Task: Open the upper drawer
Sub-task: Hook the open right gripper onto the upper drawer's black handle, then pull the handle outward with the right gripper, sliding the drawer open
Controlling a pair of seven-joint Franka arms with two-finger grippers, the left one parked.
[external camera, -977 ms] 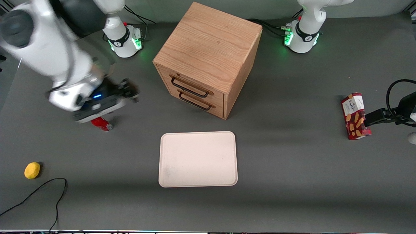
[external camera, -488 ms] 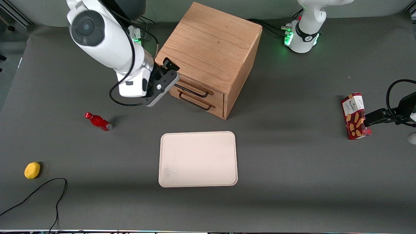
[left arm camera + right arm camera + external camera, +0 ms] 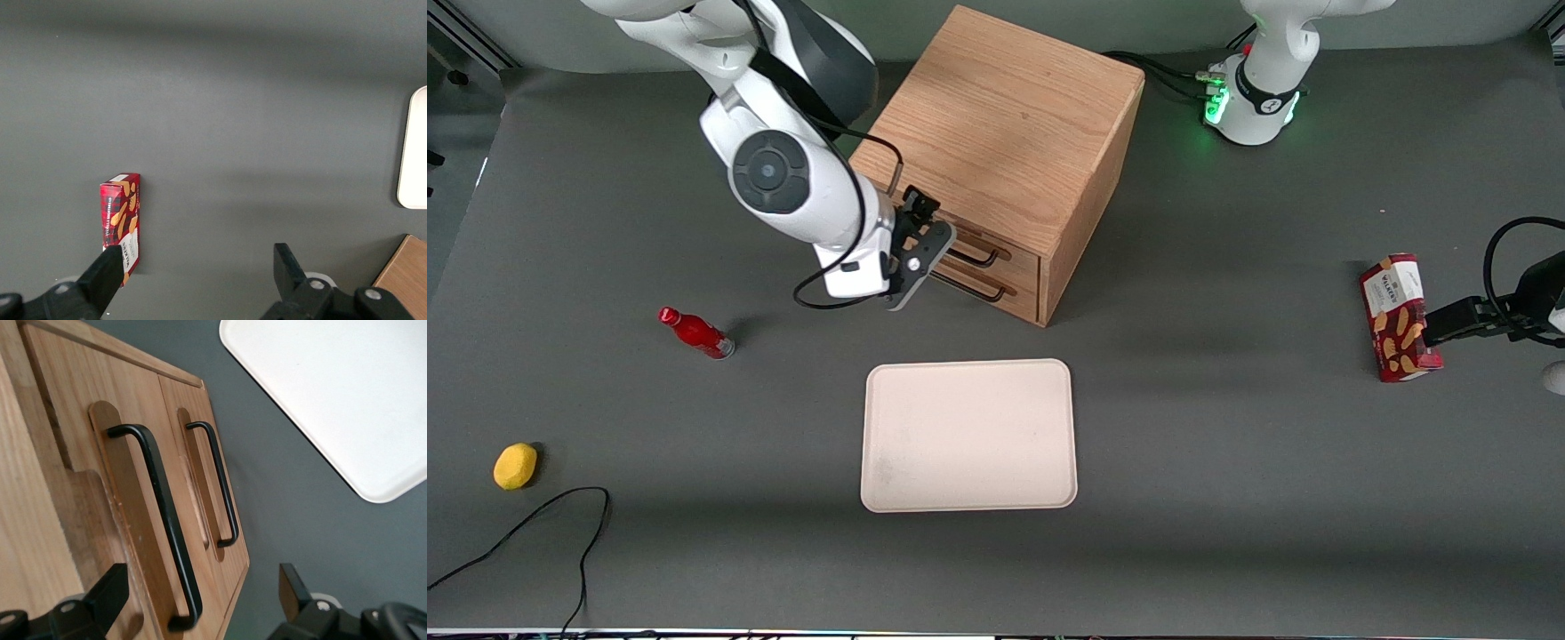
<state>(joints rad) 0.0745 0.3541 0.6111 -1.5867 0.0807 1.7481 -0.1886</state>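
The light oak cabinet (image 3: 1000,133) stands at the middle of the table, its two drawers turned toward the working arm's end and the front camera. The upper drawer (image 3: 1009,252) is shut, and its thin black bar handle (image 3: 163,520) runs along its front. The matching lower drawer (image 3: 1005,298) sits under it with its own handle (image 3: 220,487). My gripper (image 3: 929,233) hangs just in front of the upper drawer, above handle height. It is open (image 3: 200,593), and the upper handle lies beyond and below the two spread fingers without touching either.
A cream tray (image 3: 969,436) lies nearer the front camera than the cabinet. A red bottle (image 3: 695,332), a yellow fruit (image 3: 515,466) and a black cable (image 3: 534,524) lie toward the working arm's end. A red biscuit box (image 3: 1398,317) lies toward the parked arm's end.
My arm has swung from over the red bottle to the cabinet. The gripper now faces the drawer fronts with the upper handle's end below its fingers.
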